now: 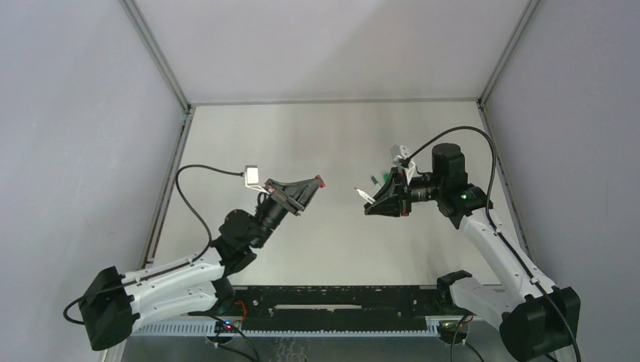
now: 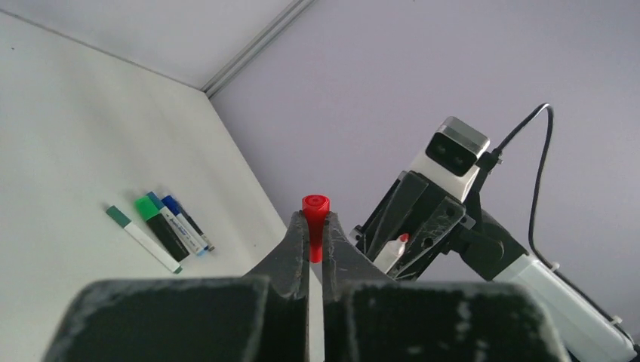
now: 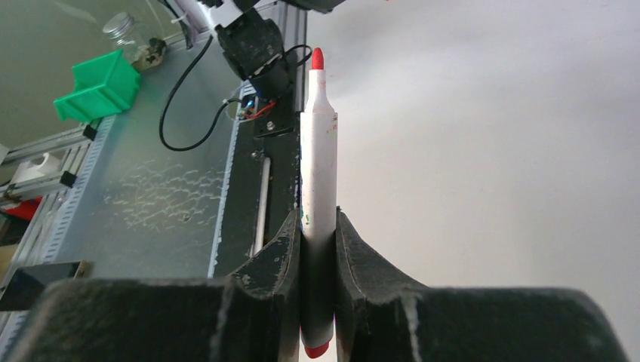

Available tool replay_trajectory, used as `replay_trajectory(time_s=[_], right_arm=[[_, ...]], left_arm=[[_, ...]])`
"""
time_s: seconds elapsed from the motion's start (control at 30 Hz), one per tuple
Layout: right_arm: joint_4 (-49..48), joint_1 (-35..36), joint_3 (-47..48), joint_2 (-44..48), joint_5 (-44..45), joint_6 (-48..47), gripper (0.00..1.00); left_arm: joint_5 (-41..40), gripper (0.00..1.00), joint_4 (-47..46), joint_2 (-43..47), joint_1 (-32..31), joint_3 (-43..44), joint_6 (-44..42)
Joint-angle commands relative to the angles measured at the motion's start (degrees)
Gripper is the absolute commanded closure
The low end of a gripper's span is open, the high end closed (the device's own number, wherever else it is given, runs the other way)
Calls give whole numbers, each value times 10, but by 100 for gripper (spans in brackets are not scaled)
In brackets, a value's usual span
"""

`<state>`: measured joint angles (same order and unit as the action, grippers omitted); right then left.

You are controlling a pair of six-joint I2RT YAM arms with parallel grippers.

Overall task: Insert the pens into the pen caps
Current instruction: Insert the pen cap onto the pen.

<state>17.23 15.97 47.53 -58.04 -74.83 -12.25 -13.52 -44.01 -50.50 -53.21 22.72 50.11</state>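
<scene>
My left gripper [image 1: 313, 183] is shut on a small red pen cap [image 2: 315, 217], whose open end sticks out past the fingertips [image 2: 296, 240]. My right gripper [image 1: 371, 205] is shut on a white pen [image 3: 318, 158] with a bare red tip. The pen's tip [image 1: 358, 191] points toward the left gripper, with a short gap between it and the cap [image 1: 320, 179]. Both are held above the table. In the left wrist view the right gripper [image 2: 407, 226] sits just right of the cap. Several capped pens [image 2: 162, 226] lie together on the table.
The capped green and blue pens [image 1: 380, 179] lie behind the right gripper. In the right wrist view a green bin [image 3: 98, 87] and a glass jar [image 3: 121, 26] stand beyond the table's near edge, by the arm rail [image 3: 260, 188] and loose cables.
</scene>
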Motion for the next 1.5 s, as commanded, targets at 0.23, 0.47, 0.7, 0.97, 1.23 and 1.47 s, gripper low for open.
replay_trajectory(time_s=[0.23,0.47,0.7,0.97,1.23,1.47], right_arm=[[-66,25,-8,-4,70,53,100],[-86,41,-14,-14,107,82,100],[-142,48,-31,-26,94,154,100],[-167,61,-38,-30,86,182,100],[-167,65,-38,-37,94,190,100],[-167,66,-38,-38,96,194,100]], left_arm=[[-55,100,-95,-85,-44,66,0],[-73,100,-127,-112,-56,77,2],[-72,100,-152,-132,-59,80,3],[-72,100,-169,-144,-60,81,2],[-71,100,-178,-153,-60,82,4],[-69,100,-184,-160,-60,82,9]])
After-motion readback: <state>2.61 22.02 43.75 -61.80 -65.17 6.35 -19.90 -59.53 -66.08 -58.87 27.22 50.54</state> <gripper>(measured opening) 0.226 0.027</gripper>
